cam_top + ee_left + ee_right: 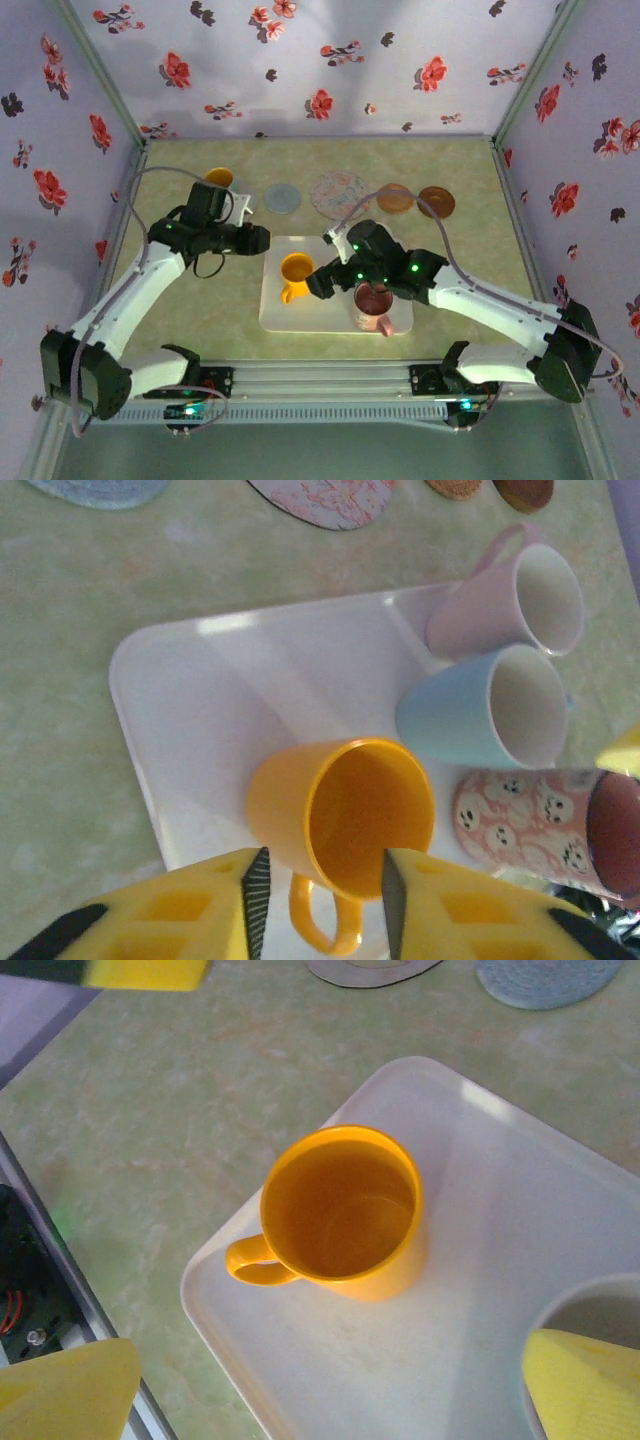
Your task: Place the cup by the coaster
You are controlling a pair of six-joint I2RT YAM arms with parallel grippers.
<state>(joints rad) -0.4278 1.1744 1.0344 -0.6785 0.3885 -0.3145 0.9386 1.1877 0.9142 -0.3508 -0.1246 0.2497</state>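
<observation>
Green mottled tabletop [230, 310], white tray [290, 315] holding orange cup [295, 268]; floral walls [400, 80].

You'll find the empty orange cup [296, 272] upright on the tray's [290, 315] left side, well apart from the grey-blue coaster [283, 197].

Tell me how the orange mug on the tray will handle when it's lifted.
The orange mug looks rigid and empty, so probably light. Its smooth wall may slip under a loose pinch. Standing upright on the flat tray, it should slide rather than tip if nudged low.
</observation>
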